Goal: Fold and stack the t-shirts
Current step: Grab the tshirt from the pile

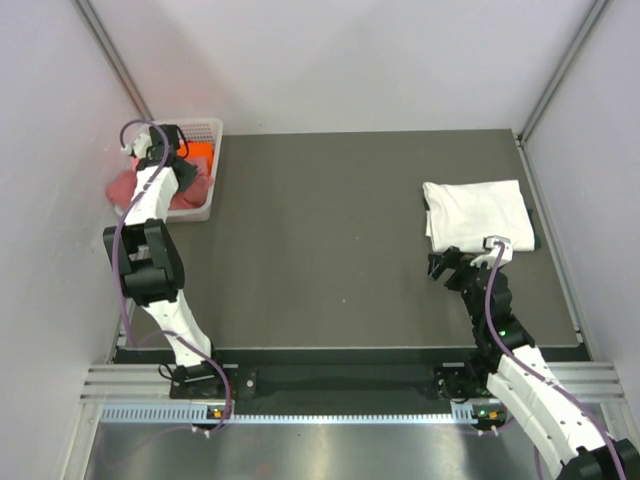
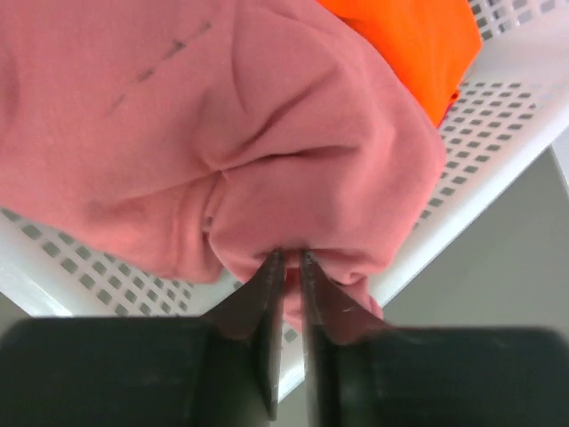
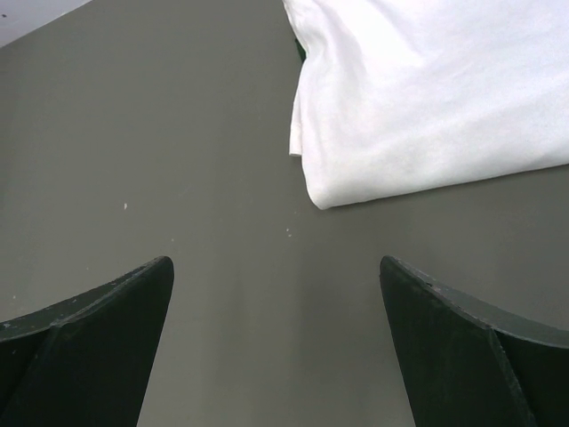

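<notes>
The dusty pink-red t-shirt lies bunched in the white mesh basket and spills over its left side in the top view. My left gripper is shut on a fold of it at the basket's rim. The bright orange t-shirt lies in the basket behind it, also seen from above. The white t-shirt lies folded on the table at the right and shows in the right wrist view. My right gripper is open and empty just in front of it.
The basket stands at the dark table's far left corner, against the left wall. Grey walls close the left, back and right sides. A metal rail runs along the near edge by the arm bases.
</notes>
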Robot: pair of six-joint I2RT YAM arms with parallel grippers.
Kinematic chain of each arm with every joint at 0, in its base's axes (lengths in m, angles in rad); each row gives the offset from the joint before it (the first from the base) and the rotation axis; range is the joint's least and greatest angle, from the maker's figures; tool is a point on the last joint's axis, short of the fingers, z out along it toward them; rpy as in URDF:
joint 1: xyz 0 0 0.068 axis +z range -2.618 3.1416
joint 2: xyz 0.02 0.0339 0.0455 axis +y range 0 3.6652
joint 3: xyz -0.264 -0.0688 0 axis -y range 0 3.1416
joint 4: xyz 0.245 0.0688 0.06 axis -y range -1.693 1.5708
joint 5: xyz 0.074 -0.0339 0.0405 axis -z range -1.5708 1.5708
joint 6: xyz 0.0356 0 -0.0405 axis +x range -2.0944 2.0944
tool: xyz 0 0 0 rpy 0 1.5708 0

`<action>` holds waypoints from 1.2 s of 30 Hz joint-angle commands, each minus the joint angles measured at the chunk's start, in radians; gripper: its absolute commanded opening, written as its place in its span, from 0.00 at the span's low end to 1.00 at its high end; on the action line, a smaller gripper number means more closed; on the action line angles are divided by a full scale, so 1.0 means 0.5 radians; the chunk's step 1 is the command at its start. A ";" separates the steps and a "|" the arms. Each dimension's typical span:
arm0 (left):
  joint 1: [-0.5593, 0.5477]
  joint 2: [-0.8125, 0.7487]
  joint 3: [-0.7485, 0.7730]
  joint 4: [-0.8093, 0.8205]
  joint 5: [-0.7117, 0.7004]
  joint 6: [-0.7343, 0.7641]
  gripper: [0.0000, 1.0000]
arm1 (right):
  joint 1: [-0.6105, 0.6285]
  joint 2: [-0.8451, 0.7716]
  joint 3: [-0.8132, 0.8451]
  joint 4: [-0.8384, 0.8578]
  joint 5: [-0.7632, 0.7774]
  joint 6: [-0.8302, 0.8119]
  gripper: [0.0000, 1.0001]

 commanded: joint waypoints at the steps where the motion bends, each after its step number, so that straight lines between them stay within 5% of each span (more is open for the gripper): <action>1: 0.005 -0.101 -0.109 0.260 -0.051 0.021 0.12 | 0.000 0.007 0.073 0.093 -0.026 -0.016 1.00; 2: 0.005 -0.162 -0.158 0.328 -0.035 0.039 0.00 | 0.000 0.010 0.079 0.096 -0.023 -0.019 1.00; 7: 0.017 -0.276 -0.303 0.433 0.008 0.006 0.00 | 0.000 0.007 0.079 0.087 -0.023 -0.019 1.00; 9: 0.020 -0.292 -0.291 0.411 0.017 0.000 0.11 | 0.000 0.004 0.073 0.093 -0.029 -0.019 1.00; 11: 0.026 -0.282 -0.269 0.332 0.014 -0.013 0.43 | 0.000 0.007 0.070 0.102 -0.057 -0.025 1.00; 13: 0.032 -0.273 -0.275 0.325 0.017 -0.046 0.58 | 0.000 0.010 0.073 0.108 -0.069 -0.035 1.00; 20: 0.072 -0.123 -0.324 0.420 0.155 -0.160 0.67 | 0.000 -0.002 0.073 0.096 -0.060 -0.032 1.00; 24: 0.090 -0.022 -0.318 0.475 0.219 -0.221 0.54 | 0.000 -0.014 0.070 0.090 -0.048 -0.032 1.00; 25: 0.097 -0.009 -0.318 0.512 0.247 -0.221 0.35 | 0.000 -0.014 0.070 0.087 -0.048 -0.029 1.00; 29: 0.118 -0.104 -0.318 0.516 0.339 -0.163 0.00 | 0.000 -0.021 0.066 0.096 -0.072 -0.041 1.00; 36: 0.121 -0.760 -0.683 0.684 0.354 -0.206 0.00 | 0.000 -0.027 0.063 0.099 -0.085 -0.041 1.00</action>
